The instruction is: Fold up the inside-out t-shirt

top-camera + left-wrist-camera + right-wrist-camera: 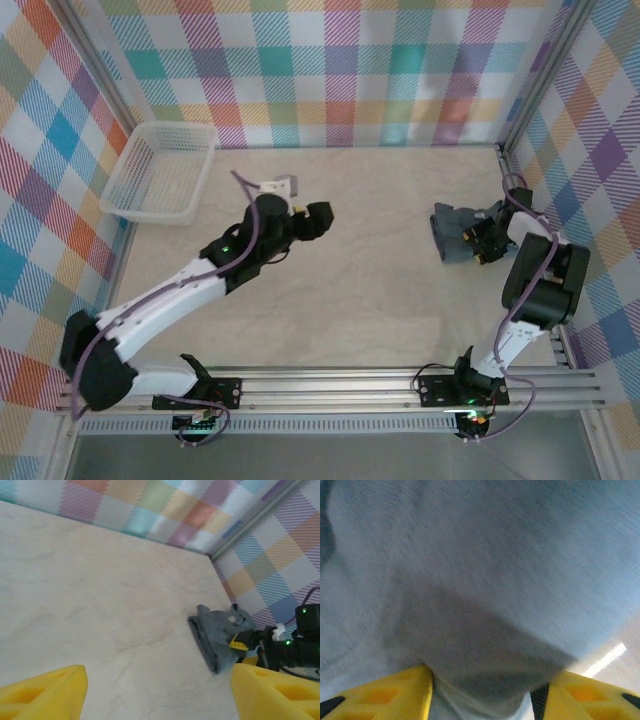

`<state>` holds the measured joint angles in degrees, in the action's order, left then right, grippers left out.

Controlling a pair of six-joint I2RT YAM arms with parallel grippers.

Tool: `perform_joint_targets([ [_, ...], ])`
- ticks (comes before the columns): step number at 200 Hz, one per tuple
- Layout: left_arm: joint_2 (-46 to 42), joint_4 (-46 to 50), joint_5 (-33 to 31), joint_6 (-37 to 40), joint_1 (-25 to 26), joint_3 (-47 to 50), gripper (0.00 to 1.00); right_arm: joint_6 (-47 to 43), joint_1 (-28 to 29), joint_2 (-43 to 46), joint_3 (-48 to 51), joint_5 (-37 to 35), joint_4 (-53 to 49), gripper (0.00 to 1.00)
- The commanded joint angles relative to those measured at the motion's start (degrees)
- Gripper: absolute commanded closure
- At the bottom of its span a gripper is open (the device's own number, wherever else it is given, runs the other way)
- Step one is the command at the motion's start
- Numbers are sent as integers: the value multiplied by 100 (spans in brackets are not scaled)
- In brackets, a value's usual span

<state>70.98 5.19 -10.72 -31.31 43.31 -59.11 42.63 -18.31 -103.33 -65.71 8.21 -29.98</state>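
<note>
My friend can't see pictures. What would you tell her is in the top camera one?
A blue-grey t-shirt, bundled small, lies at the right side of the table, with the right gripper right against it. The left gripper hangs over the middle, and a white basket sits at the far left.

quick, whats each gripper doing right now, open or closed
Left gripper: open, holding nothing.
Right gripper: set around a bunch of the t-shirt; cannot be told whether it is clamped on it.
</note>
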Motion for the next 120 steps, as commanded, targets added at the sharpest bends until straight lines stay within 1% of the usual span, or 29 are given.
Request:
perform_joint_targets([
  [1,-375,933,-566,249,-28,506,25,-516,66,-622,-744,46,-219,51],
  [12,-618,1028,-721,96,-48,667,25,-703,143,-982,-1205,-7,-405,51],
  [18,-707,1245,-812,18,-56,754,25,-801,193,-1162,-1473,-41,-494,52],
  [44,-857,1248,-1239,-196,-84,935,26,-1046,335,-1963,-2559,-238,-745,53],
  [73,-496,1226,-1507,-200,-145,746,26,-1369,529,-3123,-4287,-200,-1279,53],
  [87,-247,1188,-1448,-181,-175,599,26,-1424,631,-3684,-5319,-188,-1585,51],
  [104,83,1171,-1348,-133,-217,386,25,-1286,704,-4333,-6599,-135,-1913,49],
  [117,315,1169,-1294,-74,-250,234,25,-1101,726,-4816,-7639,81,-1966,48],
  [120,360,1167,-1299,-56,-253,202,25,-1067,739,-4904,-7741,171,-1921,47],
])
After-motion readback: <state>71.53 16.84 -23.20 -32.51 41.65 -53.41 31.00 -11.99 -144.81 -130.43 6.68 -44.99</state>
